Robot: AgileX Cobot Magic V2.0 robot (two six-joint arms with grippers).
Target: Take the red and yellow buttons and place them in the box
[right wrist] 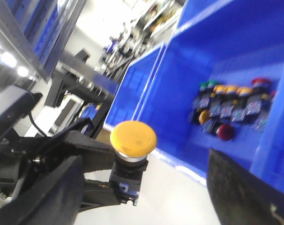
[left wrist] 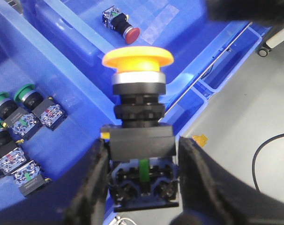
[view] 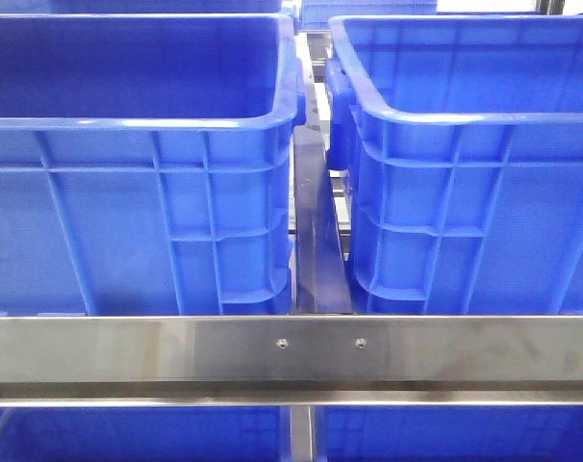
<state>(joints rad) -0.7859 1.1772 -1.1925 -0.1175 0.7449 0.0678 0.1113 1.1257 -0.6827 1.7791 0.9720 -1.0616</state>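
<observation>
My left gripper [left wrist: 143,187] is shut on the black base of a yellow mushroom-head button [left wrist: 138,58] and holds it in the air above the rim of a blue bin [left wrist: 62,93]. A red button [left wrist: 122,26] lies in the neighbouring blue bin. My right gripper [right wrist: 144,199] is open and empty. In the right wrist view the same yellow button [right wrist: 132,137] shows between its fingers, held by the left arm. Neither gripper shows in the front view.
Several green buttons [left wrist: 20,112] lie in the bin under my left gripper. A row of yellow, red and green buttons [right wrist: 231,108] lies in a blue bin. Two tall blue crates [view: 138,164] [view: 465,164] stand behind a steel rail [view: 291,351].
</observation>
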